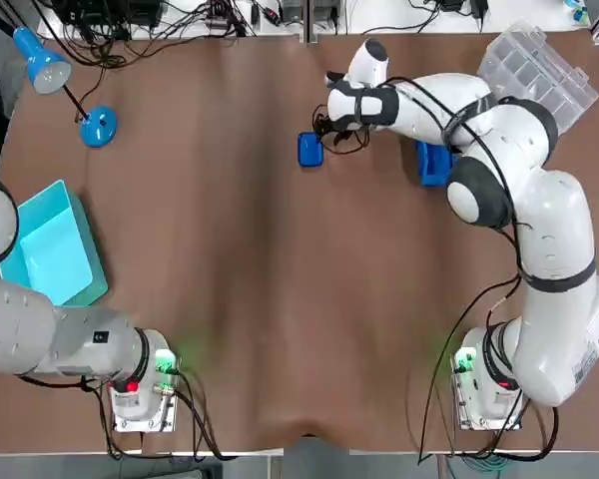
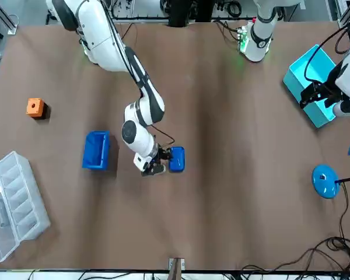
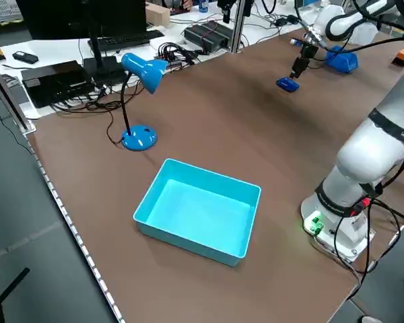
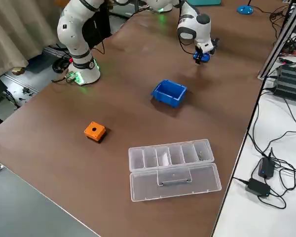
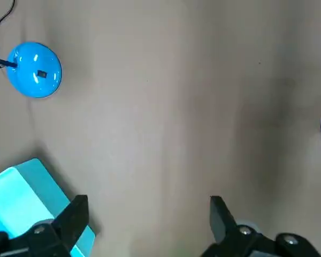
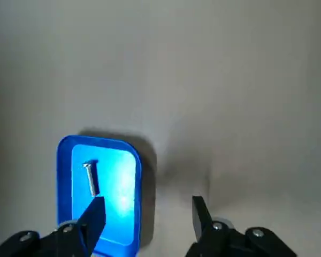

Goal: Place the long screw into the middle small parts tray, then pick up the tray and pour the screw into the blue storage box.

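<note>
- The long screw (image 6: 90, 179) lies flat inside the small blue tray (image 6: 98, 141), in the half nearer one long wall.
- Its long axis runs parallel to the tray's long sides; the head seems to be at the end pointing away from the right hand (image 6: 147, 214).
- The tray sits on the worktop (image 1: 240, 259), on its far half, apart from the blue storage box (image 2: 95, 150).
- The right hand hangs low at the tray, fingers apart: one over the tray's near end, the other beyond its long wall.
- The left hand (image 5: 147, 214), fingers also apart and empty, is parked by the turquoise box (image 3: 188, 239).
</note>
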You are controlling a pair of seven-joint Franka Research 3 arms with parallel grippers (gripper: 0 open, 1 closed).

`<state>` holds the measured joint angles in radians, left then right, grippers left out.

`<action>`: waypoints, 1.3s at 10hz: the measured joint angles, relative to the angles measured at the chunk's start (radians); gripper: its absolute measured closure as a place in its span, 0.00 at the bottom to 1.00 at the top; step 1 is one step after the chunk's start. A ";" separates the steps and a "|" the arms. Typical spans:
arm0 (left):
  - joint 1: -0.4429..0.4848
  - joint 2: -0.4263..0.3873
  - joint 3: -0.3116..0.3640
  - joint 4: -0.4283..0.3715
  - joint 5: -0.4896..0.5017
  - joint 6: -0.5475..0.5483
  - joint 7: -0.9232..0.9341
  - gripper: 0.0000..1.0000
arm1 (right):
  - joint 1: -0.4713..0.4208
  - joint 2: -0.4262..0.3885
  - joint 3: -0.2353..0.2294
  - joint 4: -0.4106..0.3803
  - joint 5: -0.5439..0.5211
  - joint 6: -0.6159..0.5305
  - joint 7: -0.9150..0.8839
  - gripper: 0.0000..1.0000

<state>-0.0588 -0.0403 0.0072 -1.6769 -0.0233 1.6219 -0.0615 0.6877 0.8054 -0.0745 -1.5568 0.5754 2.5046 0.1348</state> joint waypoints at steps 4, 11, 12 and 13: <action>-0.004 0.014 0.013 0.017 0.000 0.004 0.038 0.00 | 0.019 0.014 0.000 0.000 0.000 0.005 0.062 0.35; -0.004 0.020 0.015 0.025 0.000 0.004 0.040 0.00 | 0.031 0.016 -0.002 0.000 0.000 0.008 0.096 0.45; -0.004 0.020 0.015 0.025 0.000 0.004 0.040 0.00 | 0.031 0.016 -0.002 0.000 0.000 0.008 0.100 0.47; -0.004 0.020 0.016 0.025 0.000 0.004 0.040 0.00 | 0.031 0.016 -0.002 0.000 0.000 0.008 0.109 0.48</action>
<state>-0.0629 -0.0202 0.0227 -1.6520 -0.0231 1.6259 -0.0212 0.7186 0.8215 -0.0768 -1.5564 0.5758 2.5127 0.2443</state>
